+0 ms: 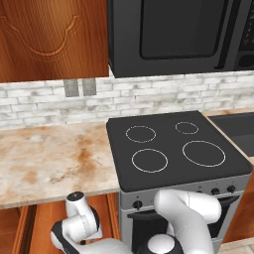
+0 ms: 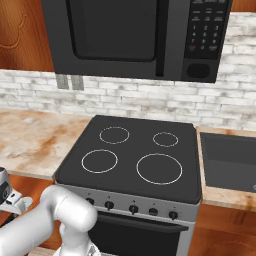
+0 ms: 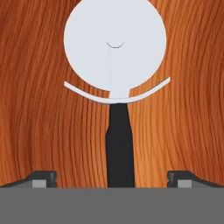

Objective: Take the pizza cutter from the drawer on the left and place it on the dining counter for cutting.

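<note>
The pizza cutter (image 3: 114, 48) lies flat on the plain wood floor of the drawer (image 3: 39, 109). In the hand view its round silvery-white wheel points to the top and its slim black handle (image 3: 119, 148) runs down toward the hand. My gripper (image 3: 112, 178) hovers over the handle's end, open, with one dark fingertip (image 3: 41, 178) on each side of the handle and clear wood between. Nothing is held. In the left base view my arm (image 1: 79, 223) bends down below the worktop's front edge at the lower left. The dining counter is out of view.
A black cooktop (image 1: 173, 149) with four rings sits ahead, joined on its left to a marble worktop (image 1: 49, 158). A black microwave (image 1: 178, 34) hangs above it. A dark sink (image 2: 230, 160) lies to the right. Oven knobs (image 2: 132, 208) line the range front.
</note>
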